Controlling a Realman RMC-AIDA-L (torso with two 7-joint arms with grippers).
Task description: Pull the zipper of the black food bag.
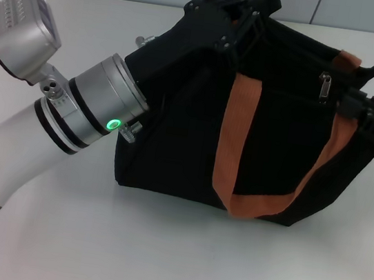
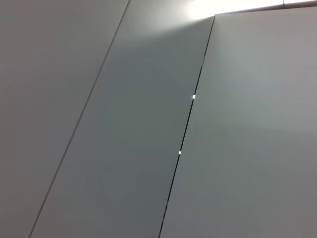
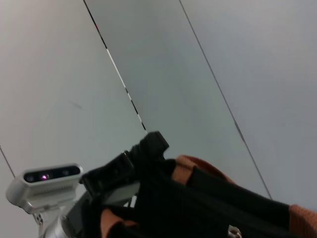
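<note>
Black food bag (image 1: 174,131) on table (image 1: 157,254), left gripper (image 1: 240,32) at top, zipper (image 1: 325,88)

R pincer (image 1: 349,103) tips hidden; bag-blended

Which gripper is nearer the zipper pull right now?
Right. The right gripper sits just beside the zipper pull; the left gripper is at the bag's far top corner.

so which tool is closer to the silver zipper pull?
The right tool, beside the silver zipper pull on the black fabric bag; the left tool sits farther along its top edge.
</note>
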